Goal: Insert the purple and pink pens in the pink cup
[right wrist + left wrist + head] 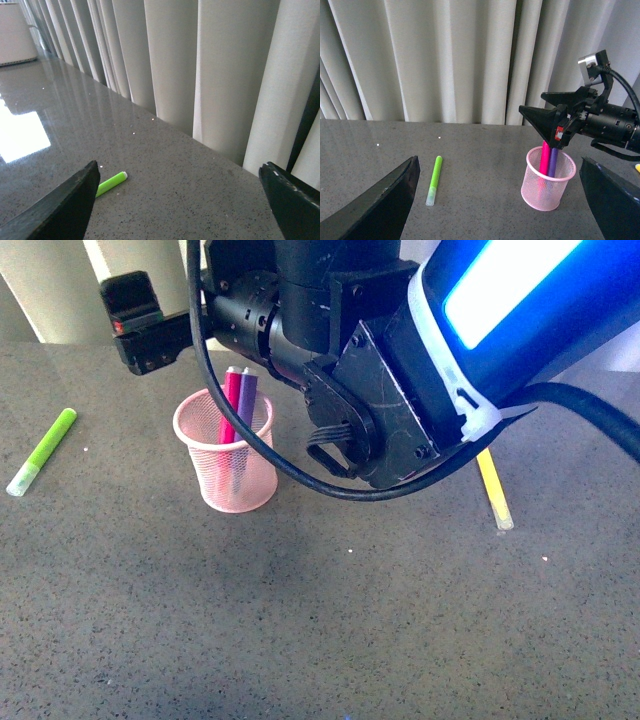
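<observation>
Both pens are seen standing inside the pink cup, which is placed on the grey table toward the left. The pink pen and the purple pen are set side by side, touching or nearly touching. Their long axes are close to upright, leaning a little; the lower ends are down in the mesh and the upper ends stick out above the rim.

The right gripper is held just above the pen tops. Its jaws are spread apart and nothing is held between them, as is also shown by the right wrist view, where only the table, the green marker lying on it and the curtain are seen between the fingers. The left gripper is likewise wide open and empty, well apart from the cup.

The insertion appears to be finished, so the step in hand is judged to be the withdrawal. It should be done by lifting straight up first, so that the pen tops are not caught and the light cup is not tipped. The green marker and the yellow marker are to be left alone.
</observation>
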`<state>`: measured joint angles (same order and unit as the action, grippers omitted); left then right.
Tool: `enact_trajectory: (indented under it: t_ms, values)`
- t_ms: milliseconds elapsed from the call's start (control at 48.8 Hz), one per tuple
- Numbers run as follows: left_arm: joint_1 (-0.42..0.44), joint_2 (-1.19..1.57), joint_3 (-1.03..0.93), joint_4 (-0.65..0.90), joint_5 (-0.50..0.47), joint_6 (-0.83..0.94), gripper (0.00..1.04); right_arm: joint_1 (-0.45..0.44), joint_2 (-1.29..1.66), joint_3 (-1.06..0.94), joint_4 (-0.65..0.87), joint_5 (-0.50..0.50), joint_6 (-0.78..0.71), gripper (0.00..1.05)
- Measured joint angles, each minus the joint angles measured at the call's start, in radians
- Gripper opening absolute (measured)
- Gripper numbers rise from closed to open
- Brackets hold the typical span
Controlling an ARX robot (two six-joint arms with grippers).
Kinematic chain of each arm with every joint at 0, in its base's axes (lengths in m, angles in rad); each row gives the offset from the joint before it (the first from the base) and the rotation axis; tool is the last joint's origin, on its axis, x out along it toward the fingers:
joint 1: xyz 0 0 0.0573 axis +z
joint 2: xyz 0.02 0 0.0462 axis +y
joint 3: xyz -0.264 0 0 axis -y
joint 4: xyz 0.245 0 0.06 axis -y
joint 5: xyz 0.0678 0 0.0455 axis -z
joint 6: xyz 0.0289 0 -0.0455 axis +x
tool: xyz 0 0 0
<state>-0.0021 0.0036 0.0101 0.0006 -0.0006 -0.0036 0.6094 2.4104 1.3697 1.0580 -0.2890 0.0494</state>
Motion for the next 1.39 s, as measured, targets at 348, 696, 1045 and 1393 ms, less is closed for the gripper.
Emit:
enact_trajectory:
  t_ms: [348, 696, 1045, 1393]
  values:
    - [0.0, 0.0, 0.0, 0.0, 0.0, 0.0, 0.98, -0.108, -0.361, -0.283, -0.23, 0.284, 0.12, 0.98]
    - [0.0, 0.0, 0.0, 0.0, 0.0, 0.0, 0.98, -0.413, -0.868, -0.712, -0.525, 0.373, 0.213, 0.98]
    - [0.0, -0.002, 0.0, 0.0, -0.002, 0.0, 0.98, -0.45, -0.96, -1.001, 0.016, 0.434, -0.029, 0.5]
    - [0.0, -0.002, 0.0, 0.0, -0.001, 0.0, 0.98, -0.521, -1.163, -1.228, 0.021, 0.373, -0.05, 0.03]
